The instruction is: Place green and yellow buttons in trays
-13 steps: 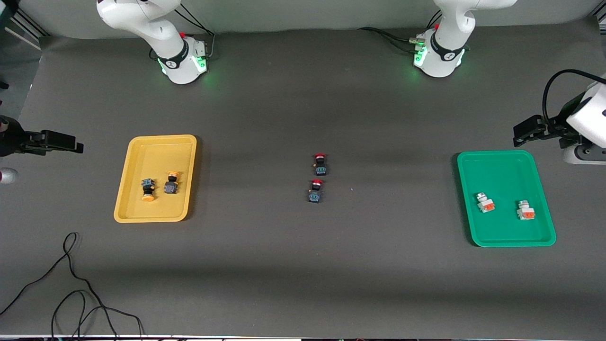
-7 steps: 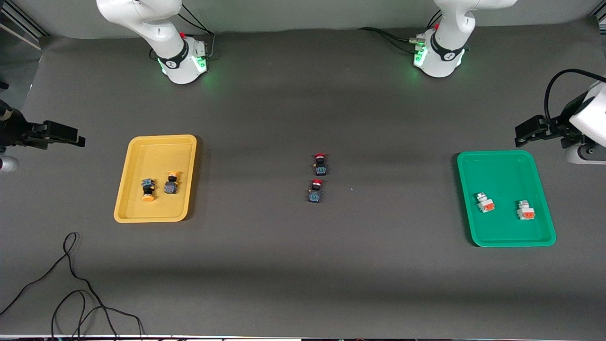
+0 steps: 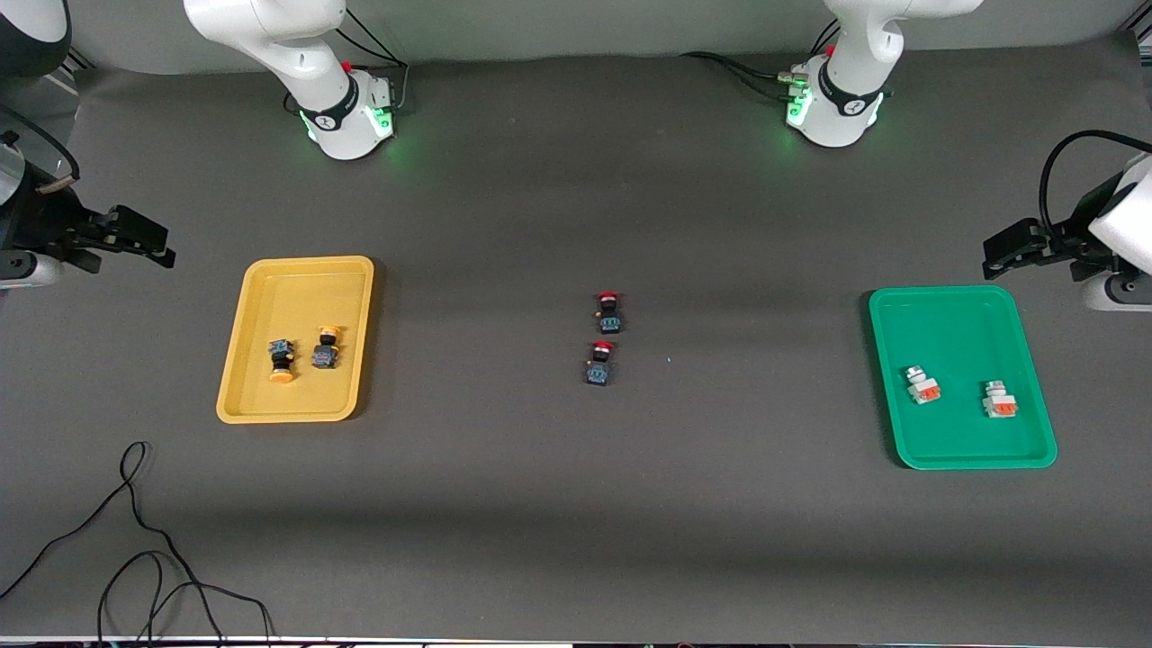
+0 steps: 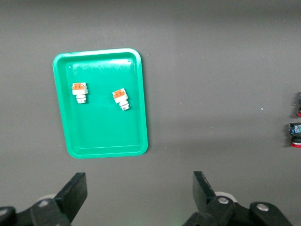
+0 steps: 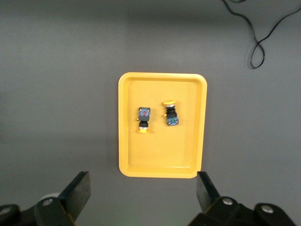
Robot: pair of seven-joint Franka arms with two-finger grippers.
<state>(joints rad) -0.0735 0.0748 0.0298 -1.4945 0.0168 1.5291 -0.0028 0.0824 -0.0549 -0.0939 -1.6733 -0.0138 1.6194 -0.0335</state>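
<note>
while both grippers hung open and empty, two yellow-capped dark buttons (image 3: 303,354) lay in the shallow yellow plastic tray (image 3: 236,360), two white-grey orange-block buttons (image 3: 960,394) in the green one (image 3: 954,324).

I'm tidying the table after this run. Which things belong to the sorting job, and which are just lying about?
Job:
- yellow tray, two yellow-capped buttons in it
- green tray, two white-grey buttons in it

Lying about:
- two red-capped buttons mid-table
- black cable nearest the front camera
</note>
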